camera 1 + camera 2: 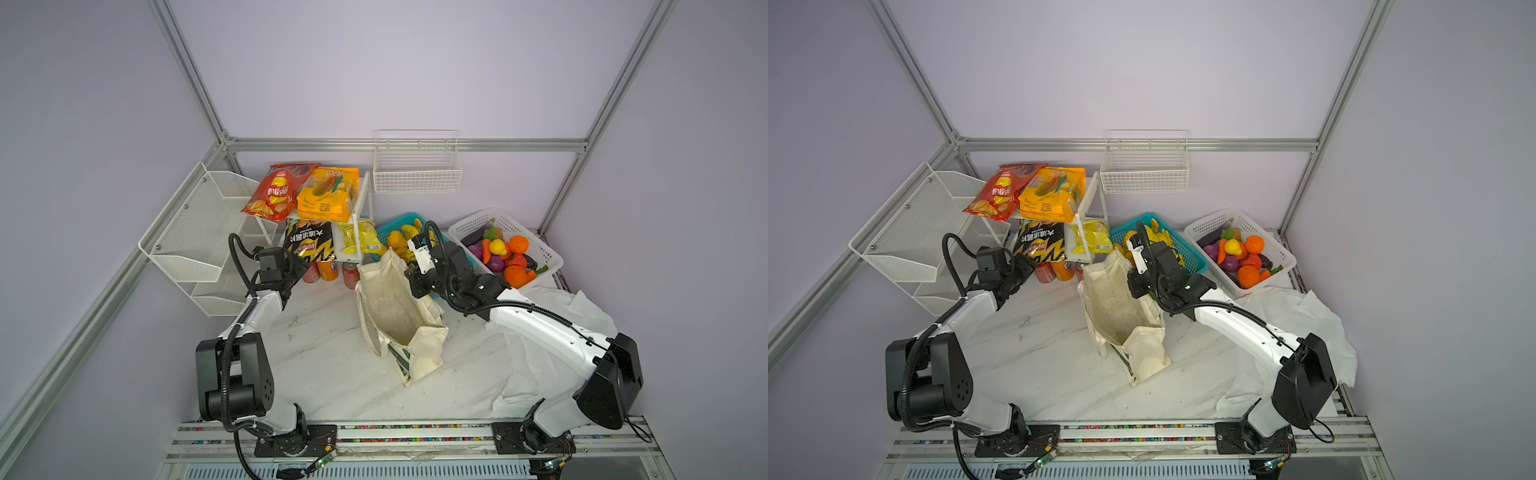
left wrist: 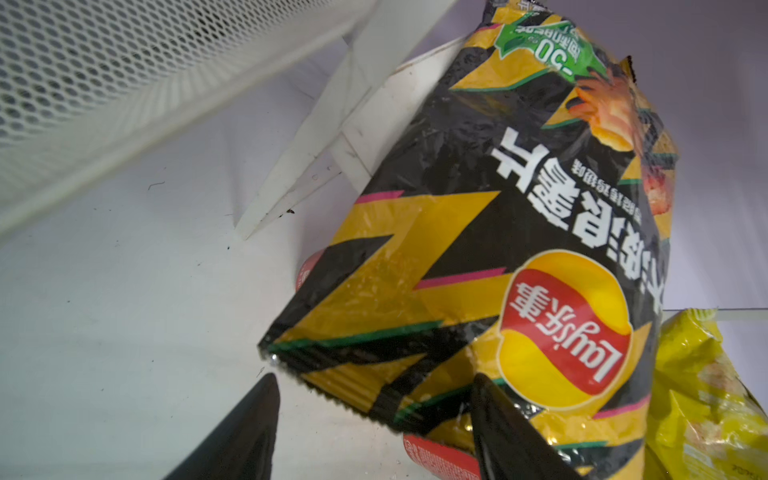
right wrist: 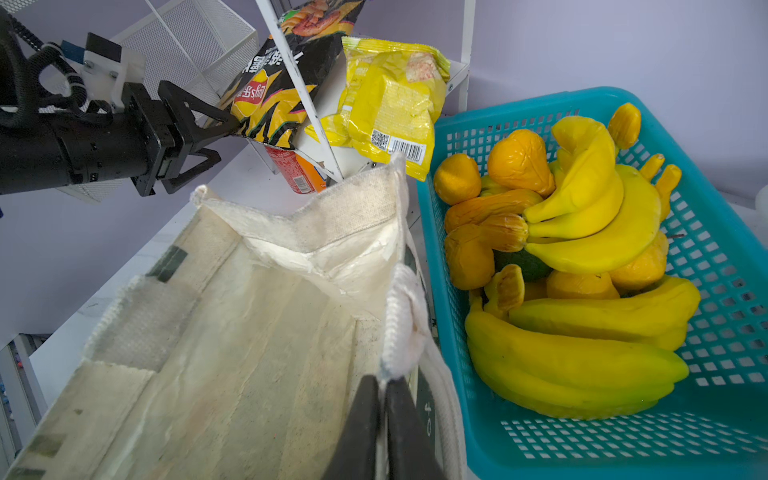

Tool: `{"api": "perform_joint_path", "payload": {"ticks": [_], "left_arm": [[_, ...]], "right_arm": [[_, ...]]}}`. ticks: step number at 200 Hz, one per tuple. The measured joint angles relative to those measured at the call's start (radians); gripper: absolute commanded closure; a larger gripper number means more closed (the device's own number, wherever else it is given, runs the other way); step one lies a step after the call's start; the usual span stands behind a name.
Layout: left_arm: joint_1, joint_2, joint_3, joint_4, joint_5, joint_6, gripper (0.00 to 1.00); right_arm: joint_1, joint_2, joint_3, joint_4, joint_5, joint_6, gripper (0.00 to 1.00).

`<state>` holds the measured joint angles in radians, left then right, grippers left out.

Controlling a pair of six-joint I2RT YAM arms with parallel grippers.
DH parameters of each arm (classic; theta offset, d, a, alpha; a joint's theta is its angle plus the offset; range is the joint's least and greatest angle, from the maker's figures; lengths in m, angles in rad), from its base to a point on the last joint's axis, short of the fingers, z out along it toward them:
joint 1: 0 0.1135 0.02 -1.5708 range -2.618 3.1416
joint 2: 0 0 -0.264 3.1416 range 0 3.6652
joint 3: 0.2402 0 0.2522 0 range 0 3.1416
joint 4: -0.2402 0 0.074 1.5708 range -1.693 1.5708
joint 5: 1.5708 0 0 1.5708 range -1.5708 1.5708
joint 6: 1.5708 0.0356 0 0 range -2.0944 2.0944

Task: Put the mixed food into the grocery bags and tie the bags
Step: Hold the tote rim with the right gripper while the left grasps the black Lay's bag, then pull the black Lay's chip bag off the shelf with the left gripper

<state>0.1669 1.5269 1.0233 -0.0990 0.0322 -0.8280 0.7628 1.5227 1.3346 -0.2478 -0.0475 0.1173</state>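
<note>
A black chip bag with yellow zigzags (image 1: 308, 245) is propped on the lower shelf of a white rack (image 1: 365, 195) at the back of the table. Its long axis runs from the back of the rack down toward the robot, tilted, and its print is seen upside down. Its crimped lower end overhangs some drink cans (image 1: 328, 270). The left gripper (image 2: 374, 384) is placed at that end with its jaws apart; the crimped edge lies between them and is not clamped. A small yellow snack packet (image 1: 361, 241) lies just beside the chip bag on the same shelf, past a rack post.

A cream canvas tote (image 1: 399, 320) stands mid-table with its mouth open upward. Its long axis runs from the robot toward the back wall. The right gripper (image 3: 383, 384) is closed on the tote's right-hand rim, by a white strap handle. Yellow bananas (image 3: 582, 232) are piled at mixed angles in a teal basket (image 3: 706, 440) just beside the tote. A purple eggplant (image 1: 478, 236) lies in a white plastic basket (image 1: 540, 245) further right. A white plastic carrier bag (image 1: 557, 328) is spread flat under the right arm.

The surface is a white marble-patterned tabletop (image 1: 328, 365). It is enclosed by pale lilac walls and aluminium frame posts. A white wire basket (image 1: 415, 174) is hung on the back wall.
</note>
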Motion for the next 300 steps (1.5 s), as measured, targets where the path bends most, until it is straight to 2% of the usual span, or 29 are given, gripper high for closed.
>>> {"api": "perform_joint_path", "payload": {"ticks": [79, 119, 169, 234, 270, 300], "left_arm": [[0.006, 0.0, 0.0, 0.035, 0.014, 0.0, 0.28], [0.013, 0.007, 0.0, 0.097, 0.053, -0.003, 0.42], [0.016, 0.043, 0.0, 0.15, 0.088, -0.021, 0.66], [0.016, 0.018, 0.0, 0.159, 0.101, -0.024, 1.0], [0.016, -0.061, -0.008, 0.14, 0.119, -0.023, 1.0], [0.012, -0.216, -0.088, 0.143, 0.16, -0.026, 1.0]], "right_arm": [[-0.004, 0.0, -0.032, 0.035, -0.008, 0.001, 0.9], [-0.005, 0.0, -0.038, 0.047, -0.022, 0.001, 0.9], [-0.005, 0.0, -0.042, 0.053, -0.026, 0.002, 0.9], [-0.005, 0.002, -0.044, 0.057, -0.039, 0.004, 0.9], [-0.005, 0.002, -0.044, 0.058, -0.039, 0.005, 0.9], [-0.005, 0.002, -0.044, 0.064, -0.039, 0.011, 0.9]]}}
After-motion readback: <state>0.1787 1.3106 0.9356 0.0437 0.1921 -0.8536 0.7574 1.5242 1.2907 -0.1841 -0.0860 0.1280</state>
